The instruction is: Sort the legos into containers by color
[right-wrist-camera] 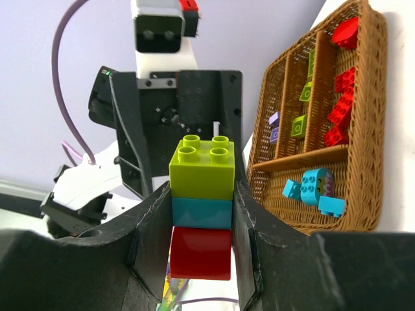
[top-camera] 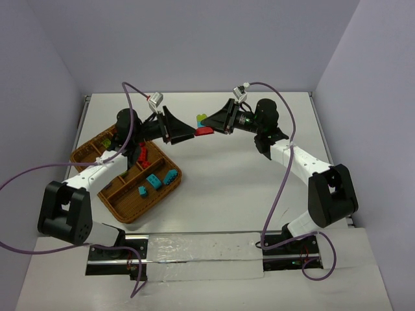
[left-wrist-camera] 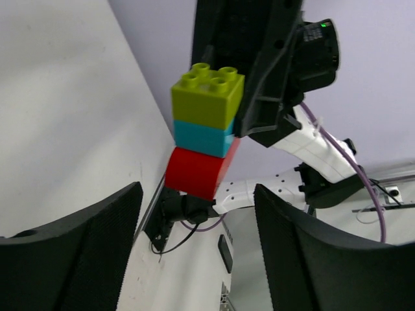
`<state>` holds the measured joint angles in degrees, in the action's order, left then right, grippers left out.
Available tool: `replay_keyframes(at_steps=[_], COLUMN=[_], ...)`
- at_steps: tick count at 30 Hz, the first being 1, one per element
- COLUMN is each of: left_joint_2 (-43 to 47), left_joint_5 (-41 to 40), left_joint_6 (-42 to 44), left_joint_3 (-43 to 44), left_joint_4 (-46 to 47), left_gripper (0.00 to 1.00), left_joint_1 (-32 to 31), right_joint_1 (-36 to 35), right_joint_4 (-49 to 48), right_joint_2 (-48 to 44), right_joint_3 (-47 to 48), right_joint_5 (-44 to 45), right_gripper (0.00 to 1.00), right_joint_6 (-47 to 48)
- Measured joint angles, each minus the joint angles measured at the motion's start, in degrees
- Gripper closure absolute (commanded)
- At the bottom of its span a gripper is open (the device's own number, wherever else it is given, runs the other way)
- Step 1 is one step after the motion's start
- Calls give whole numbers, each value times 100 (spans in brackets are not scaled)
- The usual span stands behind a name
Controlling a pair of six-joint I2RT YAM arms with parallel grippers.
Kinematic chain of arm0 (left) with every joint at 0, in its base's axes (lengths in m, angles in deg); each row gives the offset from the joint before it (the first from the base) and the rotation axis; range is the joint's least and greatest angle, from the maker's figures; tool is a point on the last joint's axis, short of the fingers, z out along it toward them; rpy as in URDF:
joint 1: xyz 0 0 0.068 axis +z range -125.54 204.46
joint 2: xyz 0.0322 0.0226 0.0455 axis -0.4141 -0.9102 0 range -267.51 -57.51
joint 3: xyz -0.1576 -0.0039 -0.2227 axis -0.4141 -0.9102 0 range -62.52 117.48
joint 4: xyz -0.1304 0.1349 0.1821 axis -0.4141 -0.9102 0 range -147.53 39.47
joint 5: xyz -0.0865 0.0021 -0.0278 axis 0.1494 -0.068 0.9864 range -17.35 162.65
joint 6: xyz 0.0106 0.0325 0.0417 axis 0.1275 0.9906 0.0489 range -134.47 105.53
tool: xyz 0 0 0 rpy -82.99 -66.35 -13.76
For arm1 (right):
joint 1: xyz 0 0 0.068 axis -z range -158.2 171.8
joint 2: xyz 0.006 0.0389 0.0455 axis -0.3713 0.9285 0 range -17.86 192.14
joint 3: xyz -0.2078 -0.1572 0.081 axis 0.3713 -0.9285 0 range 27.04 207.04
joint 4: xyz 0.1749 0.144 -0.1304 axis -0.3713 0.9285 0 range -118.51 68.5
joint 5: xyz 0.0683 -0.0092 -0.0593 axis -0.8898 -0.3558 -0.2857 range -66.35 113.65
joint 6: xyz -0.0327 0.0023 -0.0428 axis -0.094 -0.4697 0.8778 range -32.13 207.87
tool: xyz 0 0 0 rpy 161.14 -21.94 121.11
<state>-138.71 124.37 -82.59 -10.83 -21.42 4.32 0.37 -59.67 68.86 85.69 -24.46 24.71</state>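
White counter point(top-camera: 227, 188), matte, walled in by pale lilac panels at far, left and right edges. One wicker tray point(top-camera: 127, 214) lay directly on it, hard by the left edge about midway between near and far, set askew so that one rounded corner pointed toward the near edge. Tray brown, woven, split by inner dividers, with bricks inside. Along the near edge ran a pale strip point(top-camera: 201, 249) between two arm bases, left base point(top-camera: 110, 254) and right base point(top-camera: 292, 249). A purple cable point(top-camera: 319, 267) looped beside the right base.
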Motion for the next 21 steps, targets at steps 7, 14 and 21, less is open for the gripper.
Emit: replay_keyframes(at_steps=[7, 14, 21], left_joint_2=[-260, -416, -512], left_joint_5=[263, 353, 374], left_joint_6=[-597, -753, -782], left_joint_3=[-42, -46, -40], left_joint_4=[1161, 1389, 1411], left_gripper=[31, 34, 55], left_joint_1=[0, -45, -83], right_joint_1=[0, 0, 0], right_joint_4=[-151, -199, -272], right_joint_2=[20, 85, 92], right_joint_3=[0, 0, 0], right_joint_5=[-85, -106, -166], right_gripper=[100, 100, 100], right_joint_6=[-70, -120, -176])
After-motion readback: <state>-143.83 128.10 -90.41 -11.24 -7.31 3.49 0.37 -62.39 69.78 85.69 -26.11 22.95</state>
